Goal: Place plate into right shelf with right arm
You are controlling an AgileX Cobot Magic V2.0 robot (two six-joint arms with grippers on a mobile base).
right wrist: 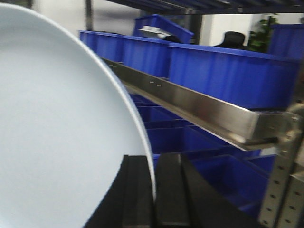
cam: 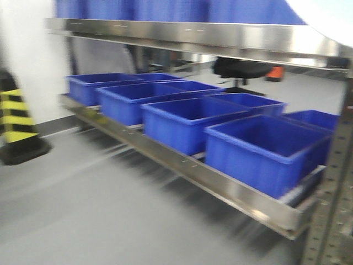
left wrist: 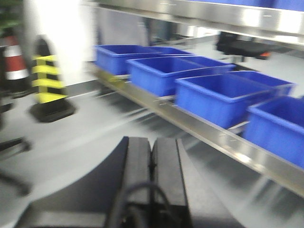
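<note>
The white, faintly bluish plate [right wrist: 57, 133] fills the left of the right wrist view, held upright on edge. My right gripper [right wrist: 153, 164] is shut on the plate's rim. A corner of the plate shows at the top right of the front view [cam: 331, 16]. The steel shelf rack with its brushed front rail [right wrist: 199, 107] stands just ahead of the plate, blue crates [right wrist: 228, 76] on it. In the front view its lower rail [cam: 209, 179] carries a row of blue crates [cam: 265, 152]. My left gripper [left wrist: 152, 147] is shut and empty above the grey floor.
A yellow-and-black striped cone [cam: 14, 118] stands on the floor at the left, also in the left wrist view [left wrist: 46, 80]. A perforated upright [right wrist: 285, 185] rises at the right. A black office chair [cam: 242, 70] sits behind the rack. Lower blue crates [right wrist: 180, 137] lie under the rail.
</note>
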